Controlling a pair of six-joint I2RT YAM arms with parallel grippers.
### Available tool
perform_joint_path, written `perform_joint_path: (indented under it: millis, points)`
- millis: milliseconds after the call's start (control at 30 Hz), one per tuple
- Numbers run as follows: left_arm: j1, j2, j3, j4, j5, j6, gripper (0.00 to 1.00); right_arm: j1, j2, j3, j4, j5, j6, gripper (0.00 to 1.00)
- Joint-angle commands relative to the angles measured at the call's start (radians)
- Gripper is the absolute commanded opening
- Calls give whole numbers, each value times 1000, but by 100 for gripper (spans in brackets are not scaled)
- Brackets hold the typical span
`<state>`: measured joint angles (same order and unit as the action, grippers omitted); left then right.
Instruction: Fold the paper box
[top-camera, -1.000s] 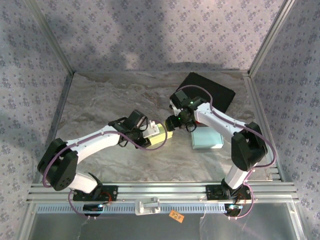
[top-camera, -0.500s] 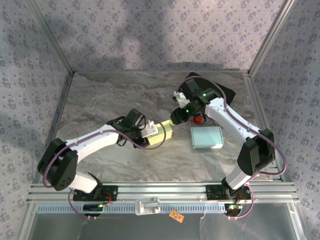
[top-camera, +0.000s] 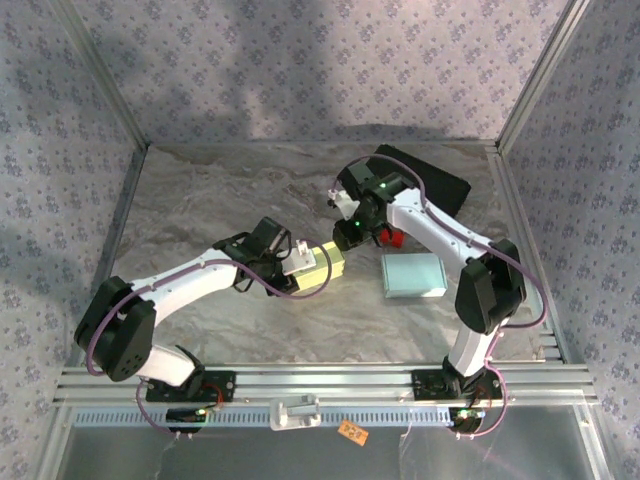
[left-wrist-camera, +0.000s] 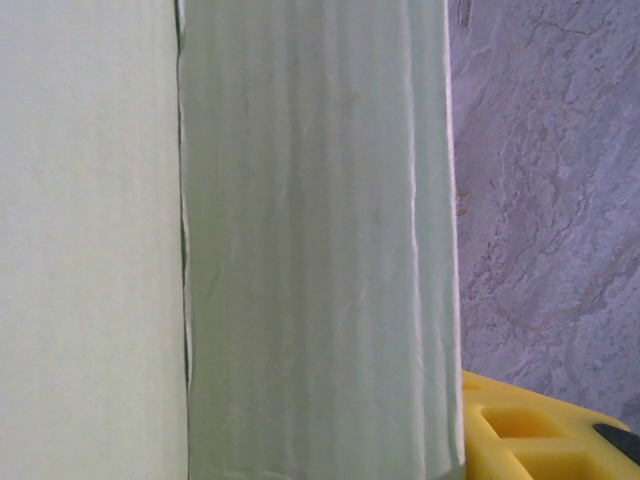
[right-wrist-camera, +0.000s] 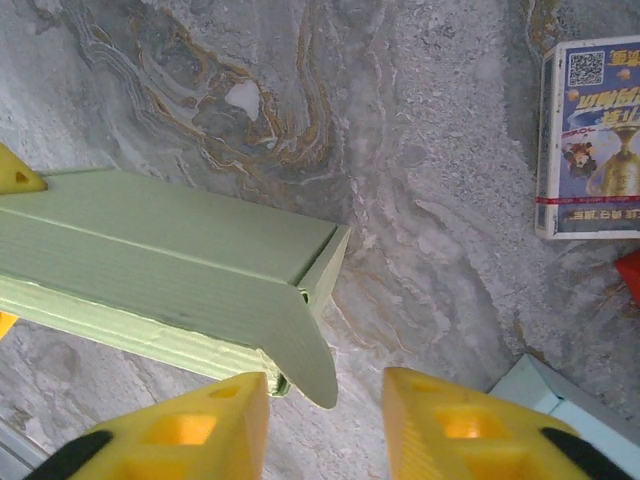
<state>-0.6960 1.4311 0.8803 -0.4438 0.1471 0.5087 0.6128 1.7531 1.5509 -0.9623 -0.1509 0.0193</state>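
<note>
Pale green paper box (top-camera: 332, 266): clamped in left gripper (top-camera: 306, 262); right gripper (right-wrist-camera: 325, 390) just beside its end flap, fingers parted.

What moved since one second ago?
The right arm swung its wrist toward the back wall. The right gripper stayed at the end flap of the pale green paper box, jaws apart. The left gripper kept holding that box, unmoved.
</note>
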Motion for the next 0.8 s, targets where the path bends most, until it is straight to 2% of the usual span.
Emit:
perform_joint_path:
  millis: [0, 367, 667, 767]
  points:
    - [7, 15, 9, -20, 22, 11, 48, 11, 23, 32, -33, 17, -18, 31]
    - [11, 27, 14, -19, 28, 14, 48, 31, 35, 40, -32, 36, -16, 20]
    - [11, 34, 20, -5, 27, -4, 48, 44, 27, 26, -30, 54, -5, 0]
    - [13, 35, 20, 1, 28, -14, 47, 50, 22, 20, -24, 54, 25, 0]
